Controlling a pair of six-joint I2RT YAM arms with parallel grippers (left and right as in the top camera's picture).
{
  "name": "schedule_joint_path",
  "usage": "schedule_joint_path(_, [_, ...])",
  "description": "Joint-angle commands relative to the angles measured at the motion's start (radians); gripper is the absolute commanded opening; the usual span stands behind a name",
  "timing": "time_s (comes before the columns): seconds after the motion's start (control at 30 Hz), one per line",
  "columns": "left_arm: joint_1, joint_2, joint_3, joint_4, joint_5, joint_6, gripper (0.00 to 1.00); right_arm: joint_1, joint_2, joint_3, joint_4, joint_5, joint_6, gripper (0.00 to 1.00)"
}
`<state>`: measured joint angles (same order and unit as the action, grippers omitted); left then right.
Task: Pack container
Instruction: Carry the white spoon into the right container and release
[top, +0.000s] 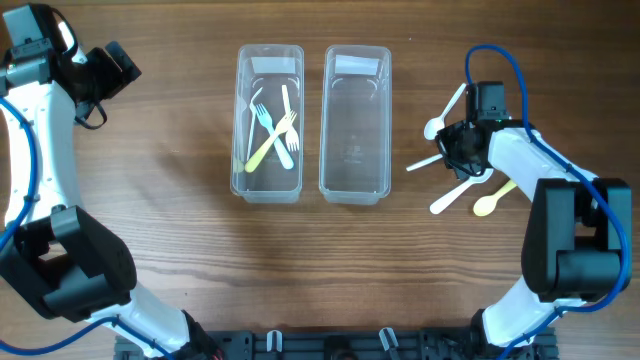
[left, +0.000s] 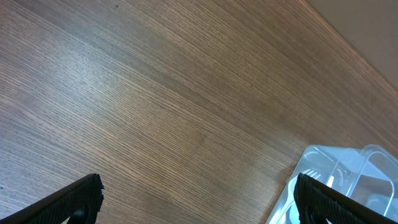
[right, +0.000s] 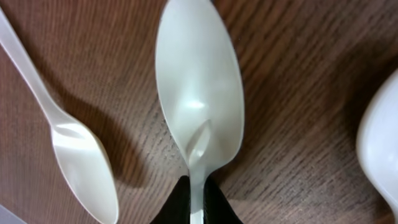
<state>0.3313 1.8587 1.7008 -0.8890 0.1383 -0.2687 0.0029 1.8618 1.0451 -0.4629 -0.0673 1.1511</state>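
Two clear plastic containers stand side by side at the table's middle. The left container (top: 268, 185) holds several white and yellow forks (top: 272, 130). The right container (top: 355, 190) holds nothing. My right gripper (top: 459, 150) is low among loose spoons to the right of the containers. In the right wrist view it (right: 198, 200) is shut on the handle of a white spoon (right: 199, 93), whose bowl lies ahead on the wood. My left gripper (top: 120, 65) is open and empty at the far left; its wrist view (left: 199, 205) shows bare table between the fingers.
Loose spoons lie round the right gripper: a white one (top: 445, 112) above, a white one (top: 452, 197) and a yellow one (top: 493, 201) below. A second white spoon (right: 78, 158) lies left of the held one. The left container's corner (left: 348, 168) shows in the left wrist view.
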Motion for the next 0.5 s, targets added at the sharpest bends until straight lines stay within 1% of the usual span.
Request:
schedule_joint_path(0.0, [0.005,-0.027,0.01,0.002,-0.002,-0.005,1.0,0.005,0.091,-0.056,-0.033,-0.026,-0.002,0.04])
schedule_joint_path(0.07, [0.005,-0.027,0.01,0.002,-0.002,-0.005,1.0,0.005,0.087,-0.052,-0.032,-0.053,-0.018,0.04])
schedule_joint_path(0.13, [0.005,-0.027,0.01,0.002,-0.002,-0.005,1.0,0.005,0.054,-0.013,-0.046,-0.052,-0.072,0.04])
schedule_joint_path(0.2, [0.005,-0.027,0.01,0.002,-0.002,-0.005,1.0,0.005,-0.008,0.063,-0.08,-0.006,-0.124,0.04])
schedule_joint_path(0.3, [0.005,-0.027,0.01,0.002,-0.002,-0.005,1.0,0.02,-0.108,0.21,-0.101,0.013,-0.252,0.04])
schedule_joint_path(0.4, [0.005,-0.027,0.01,0.002,-0.002,-0.005,1.0,0.077,-0.173,0.335,-0.093,0.018,-0.374,0.04])
schedule_joint_path(0.47, [0.005,-0.027,0.01,0.002,-0.002,-0.005,1.0,0.156,-0.2,0.391,-0.06,0.017,-0.464,0.04])
